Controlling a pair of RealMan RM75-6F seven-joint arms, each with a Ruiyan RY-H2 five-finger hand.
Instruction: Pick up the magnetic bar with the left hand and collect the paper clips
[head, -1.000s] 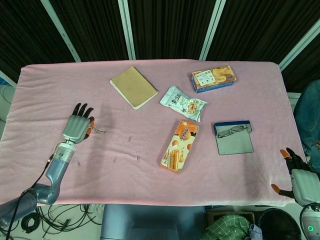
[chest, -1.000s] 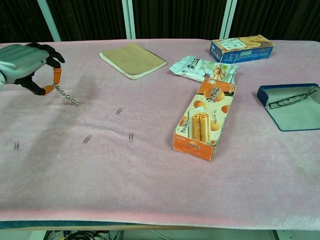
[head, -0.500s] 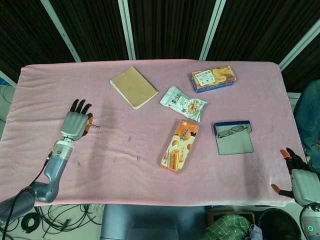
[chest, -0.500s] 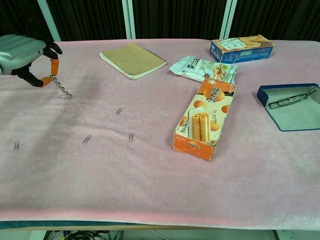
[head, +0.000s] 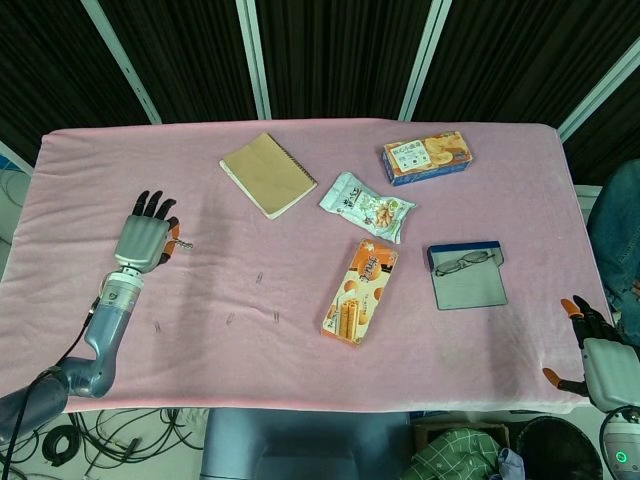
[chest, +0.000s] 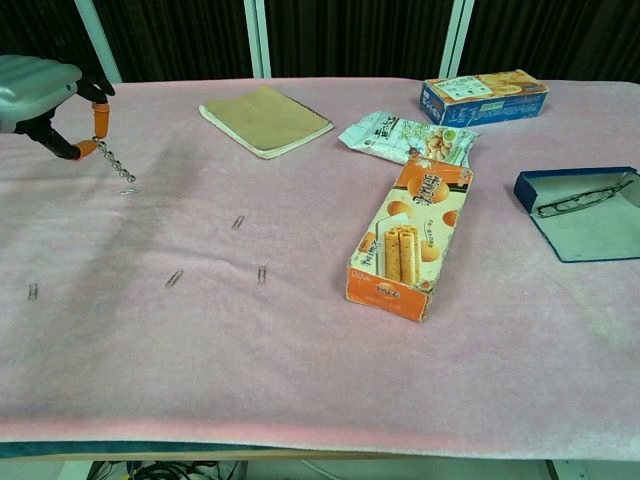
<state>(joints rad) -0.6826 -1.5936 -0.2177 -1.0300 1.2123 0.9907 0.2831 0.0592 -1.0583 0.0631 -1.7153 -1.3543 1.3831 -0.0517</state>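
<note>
Table (head: 300, 400): covered in pink cloth, it carries everything.
Clutter: a notebook (head: 267, 173), a snack bag (head: 366, 206), a blue biscuit box (head: 427, 157), an orange biscuit box (head: 359, 291) and an open glasses case (head: 467, 275) sit on the middle and right — all well apart from the work area.
Left hand (head: 145, 240): raised over the table's far left, with the orange-tipped fingers (chest: 100, 118) pinching the magnetic bar.
Magnetic bar (chest: 116, 164): a short chain of shiny balls hangs from that pinch, its lower end just above or touching the cloth.
Loose paper clips: five lie flat on the cloth, one near the left edge (chest: 32, 291), one just below the chain's tip and three toward the middle (chest: 174, 278) (chest: 238, 222) (chest: 261, 273).
Right hand (head: 598, 358): raised by the table's right edge, fingers apart, holding nothing.
Doing it well: I'd move low and slowly to the nearest loose clip, bring the chain's tip onto it, then lift gently — a jerk could shake the clip off.
</note>
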